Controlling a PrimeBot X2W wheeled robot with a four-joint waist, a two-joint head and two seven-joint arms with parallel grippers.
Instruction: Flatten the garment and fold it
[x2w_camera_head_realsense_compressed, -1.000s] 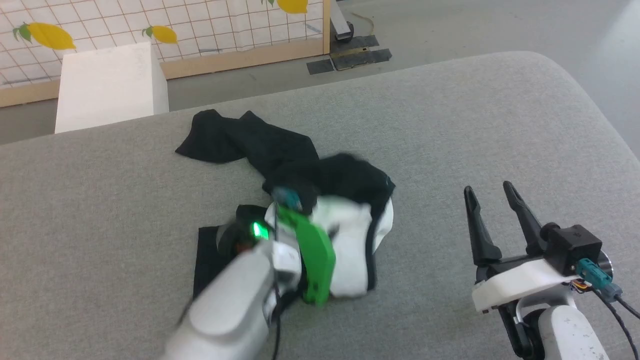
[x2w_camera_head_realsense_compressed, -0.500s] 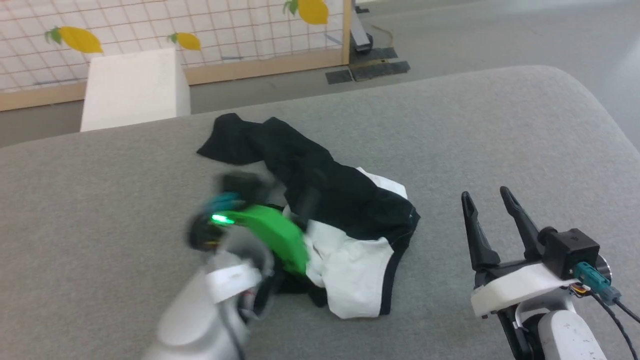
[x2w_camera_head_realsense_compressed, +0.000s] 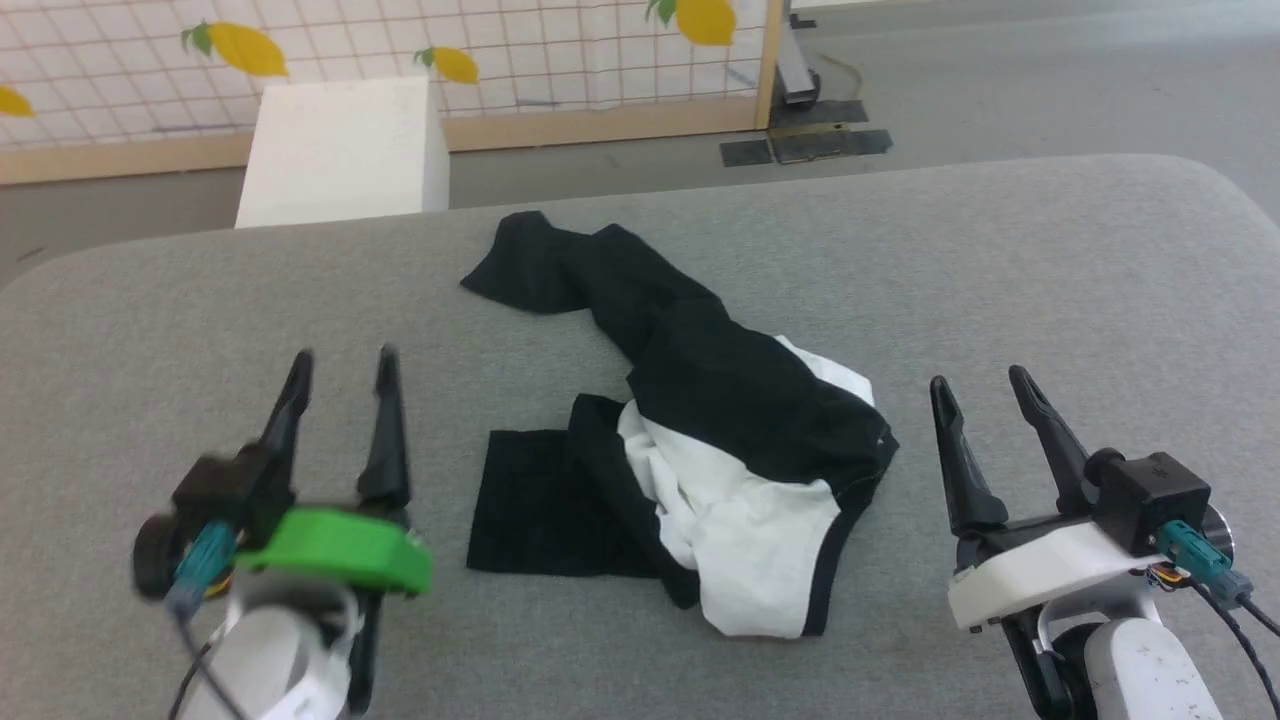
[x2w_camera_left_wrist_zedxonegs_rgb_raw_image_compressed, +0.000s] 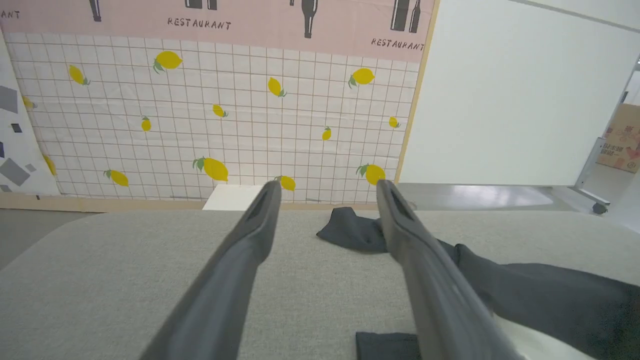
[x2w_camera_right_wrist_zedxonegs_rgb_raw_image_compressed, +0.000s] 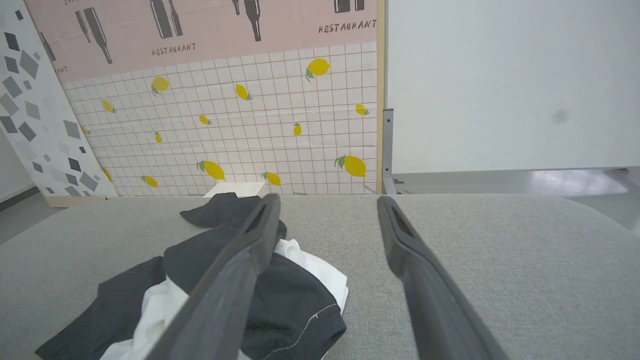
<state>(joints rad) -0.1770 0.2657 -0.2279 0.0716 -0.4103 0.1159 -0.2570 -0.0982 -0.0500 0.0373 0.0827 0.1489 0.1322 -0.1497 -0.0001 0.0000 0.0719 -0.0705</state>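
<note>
Since half a second ago the left gripper (x2w_camera_head_realsense_compressed: 345, 356), with its green wrist bracket, has pulled back off the cloth to the near left of the head view, and the whole picture has shifted as well, so the camera has turned. Its two long dark fingers now stand spread apart with nothing between them, hovering over the bare grey fabric-covered surface (x2w_camera_head_realsense_compressed: 1050, 260), apart from the clothing. The soft two-tone garment of thin cloth (x2w_camera_head_realsense_compressed: 720, 400) lies crumpled near the middle of that surface, between the two grippers. One long black sleeve runs away to the far left, toward a white box-shaped block (x2w_camera_head_realsense_compressed: 345, 150) standing beyond the far edge. A black section lies fairly flat on the heap's left side, while the white body panel is bunched at the near side, edged by a black hem. The right gripper (x2w_camera_head_realsense_compressed: 977, 378) sits at the near right, its fingers likewise parted and empty, just beside the garment's right edge without touching it. A white grid-patterned wall printed with yellow lemons (x2w_camera_head_realsense_compressed: 560, 40) stands behind.
</note>
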